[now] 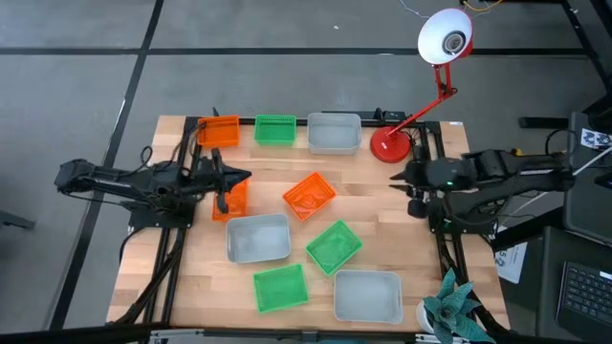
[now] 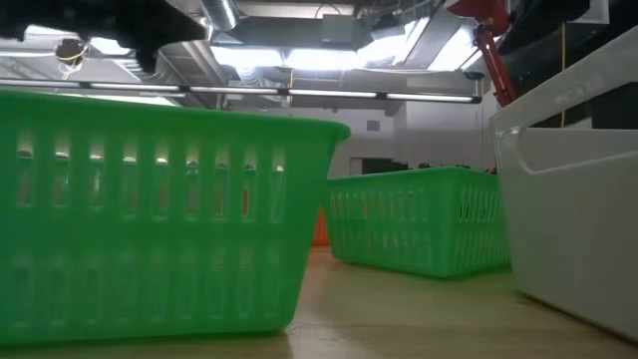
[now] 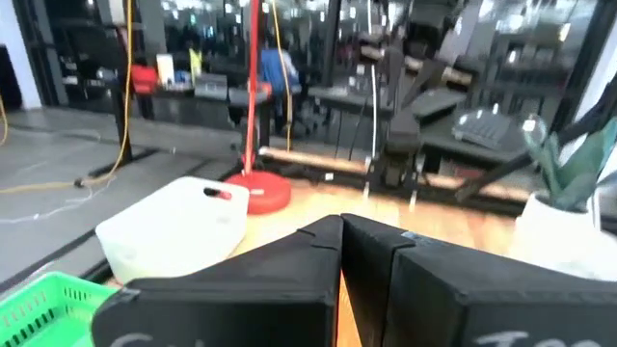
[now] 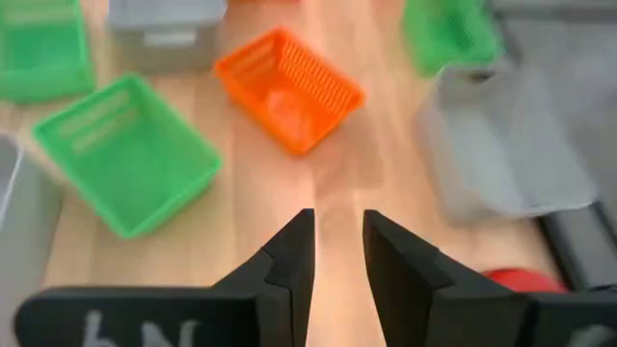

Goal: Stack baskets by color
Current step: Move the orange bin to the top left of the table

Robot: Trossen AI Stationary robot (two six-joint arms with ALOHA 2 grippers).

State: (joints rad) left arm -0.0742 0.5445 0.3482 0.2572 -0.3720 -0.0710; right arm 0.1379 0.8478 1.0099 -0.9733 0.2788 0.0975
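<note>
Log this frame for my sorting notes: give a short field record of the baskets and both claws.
orange baskets: one in the far row, one mid-table, one under the left claw
green baskets: three, none stacked
grey-white baskets: three, none stacked
left claw: shut, over the orange basket on the left
right claw: open, empty, near the lamp base

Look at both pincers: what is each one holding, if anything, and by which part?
The left pincer is shut on nothing, above an orange basket at the table's left. The right pincer holds nothing: it is open above bare wood.
</note>
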